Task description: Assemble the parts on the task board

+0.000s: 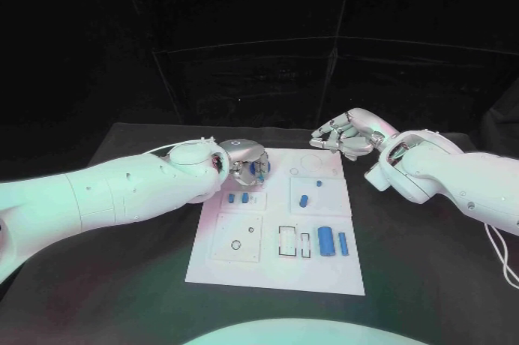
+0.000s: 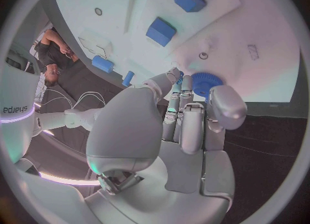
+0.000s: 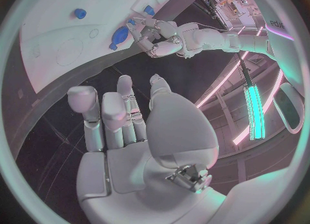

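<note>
The white task board (image 1: 276, 270) lies in the middle of the black table. My left hand (image 1: 247, 163) reaches over its far left corner, and its thumb and fingers pinch a round blue toothed part (image 2: 205, 83) a little above the board's surface. The same part (image 1: 259, 166) shows beside the hand in the head view. My right hand (image 1: 344, 139) hovers over the board's far right corner with its fingers apart and nothing in them. From the right wrist, my left hand (image 3: 158, 35) and the blue part (image 3: 119, 36) show at the edge of the board (image 3: 58, 38).
Two small blue blocks (image 1: 238, 199) sit in the left middle of the board, a peg (image 1: 319, 184) and a short piece (image 1: 305, 202) to their right. A blue cylinder (image 1: 325, 241) and a bar (image 1: 343, 244) lie near the front right, next to rectangular slots (image 1: 288, 241).
</note>
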